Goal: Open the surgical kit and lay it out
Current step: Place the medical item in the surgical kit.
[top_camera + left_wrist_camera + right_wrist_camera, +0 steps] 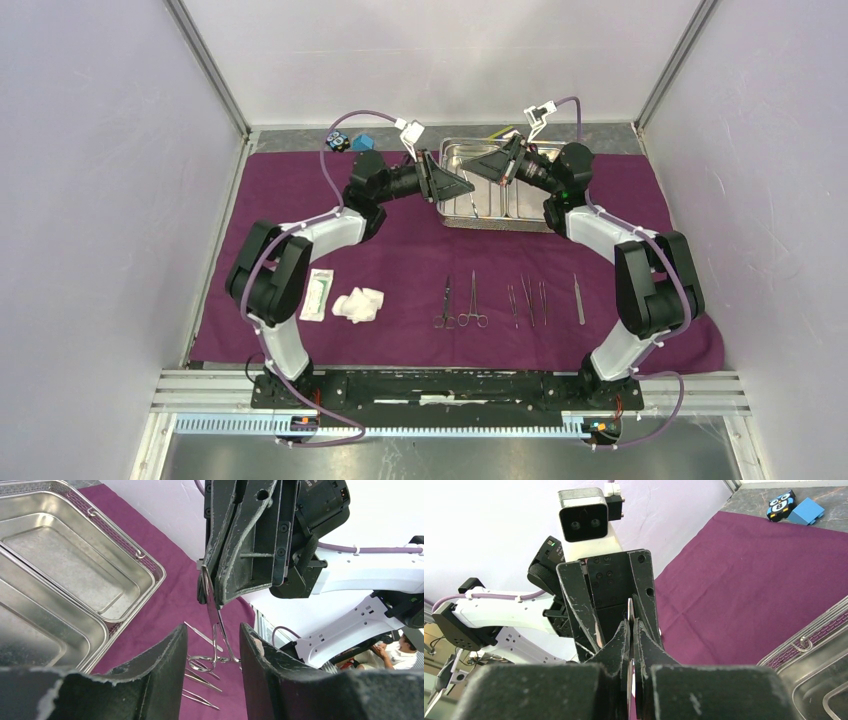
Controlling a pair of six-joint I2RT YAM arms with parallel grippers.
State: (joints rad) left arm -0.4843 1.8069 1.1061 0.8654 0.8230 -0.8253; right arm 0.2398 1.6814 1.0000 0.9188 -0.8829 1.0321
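Two grippers meet over the left half of the steel tray [65, 555], which sits at the far middle of the purple cloth [400, 260]. Your right gripper [630, 625] is clenched on the tip end of a slim steel clamp [218, 620]. The clamp hangs clear of the cloth, its shanks running down between the fingers of your left gripper [212, 630]. Those left fingers [165, 660] stand apart, one on either side of the shanks, with a gap on each side — released, grasping nothing.

Edges and room. The tray's rolled rim, fitted with small wire loops, lies just beside both grippers. You have bare cloth between the tray and the laid-out row, and bare cloth to the tray's left, up to the blue block [806, 511] and black block [780, 505] at the far-left edge. The row lies near the base rail [440, 385]. It reads from the left: flat white packet [319, 295], gauze wad [358, 304], two ring-handled clamps [458, 303], then several slim tweezers [527, 300]. Pale walls [100, 150] close the left, right and far sides.

Materials. The tray has two compartments, mirror-bright on the walls and duller on the floor. The cloth is matt and lies flat. The finger pads are black, scuffed and wedge-shaped — the gauze is crumpled and soft.
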